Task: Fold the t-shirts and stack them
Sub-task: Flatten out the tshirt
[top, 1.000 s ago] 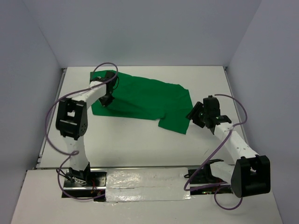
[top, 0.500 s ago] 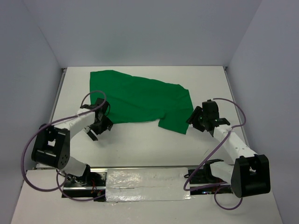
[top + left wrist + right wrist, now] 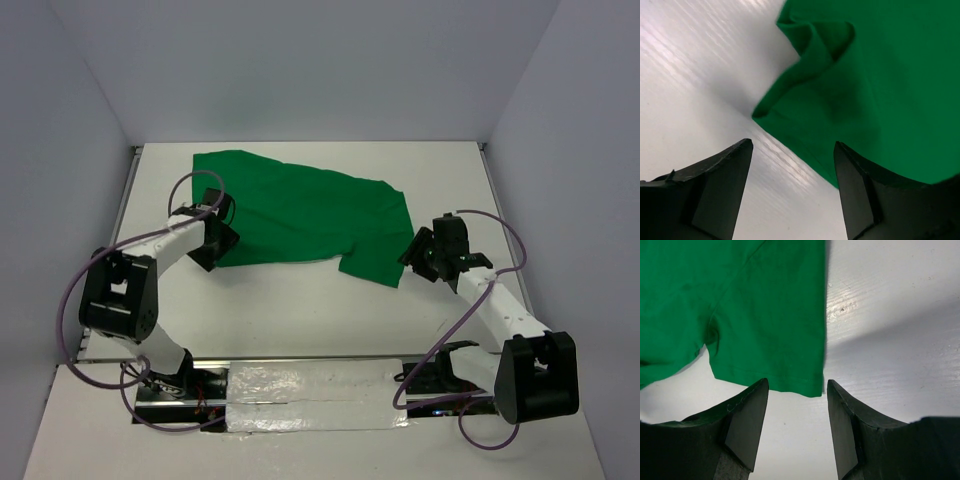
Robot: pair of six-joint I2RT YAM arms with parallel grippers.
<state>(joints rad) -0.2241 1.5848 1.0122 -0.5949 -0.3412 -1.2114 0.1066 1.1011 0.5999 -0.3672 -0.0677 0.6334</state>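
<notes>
The t-shirt is plain bright green and lies folded in half lengthwise across the back half of the white table. My left gripper sits at the shirt's near left edge. In the left wrist view the left gripper is open over bare table, with the shirt's hem crossing between the fingertips and a turned-over cloth corner ahead. My right gripper stands open just off the shirt's right sleeve. The right wrist view shows that sleeve's hem lying just ahead of the right gripper, which holds nothing.
The white table is boxed in by pale walls at the back and both sides. A shiny taped strip runs along the near edge between the arm bases. Purple cables loop off both arms.
The left gripper let go of the shirt's left part and opened, pulled back toward the near side, then came forward again to the shirt's near left edge. The right arm shifted only slightly.
</notes>
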